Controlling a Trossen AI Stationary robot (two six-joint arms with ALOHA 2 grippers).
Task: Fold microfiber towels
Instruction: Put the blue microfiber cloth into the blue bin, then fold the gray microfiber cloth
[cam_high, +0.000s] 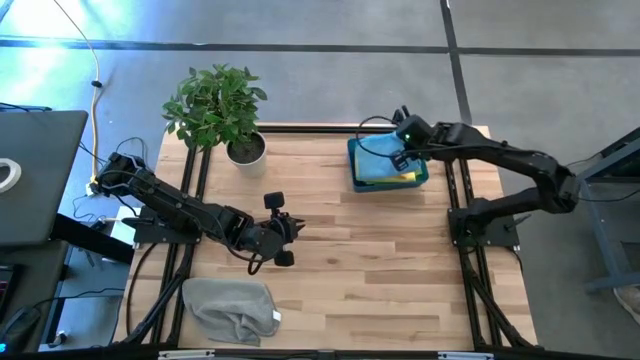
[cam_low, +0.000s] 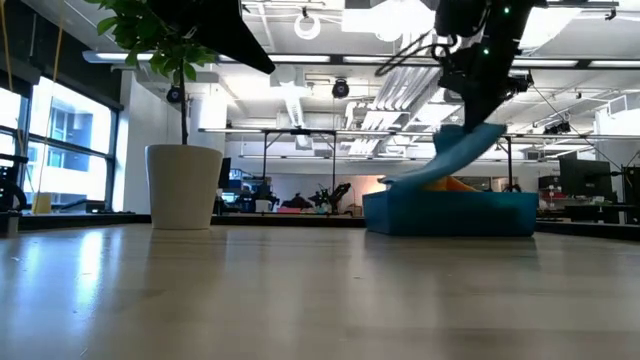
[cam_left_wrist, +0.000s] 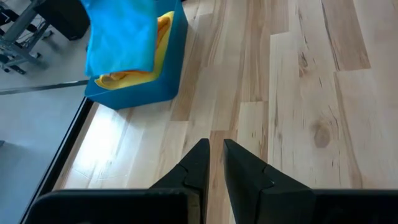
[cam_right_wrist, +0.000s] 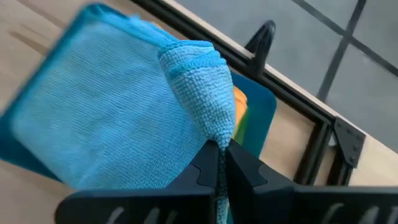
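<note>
Light blue towel (cam_right_wrist: 118, 118) hangs pinched in right pincer (cam_right_wrist: 221, 152), apparently above bin (cam_high: 357, 172)

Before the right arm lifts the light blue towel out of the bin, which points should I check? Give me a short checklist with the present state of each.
1. Right gripper shut on the light blue towel: ok.
2. Towel free of the blue bin: not ok, most of it lies in the bin.
3. Other towels staying in the bin: cannot tell; the yellow towel lies right under it.
4. Bare table for spreading: ok.
5. Left gripper away from the bin: ok, holding nothing.
6. Grey towel out of the way: ok, at the near edge.
</note>
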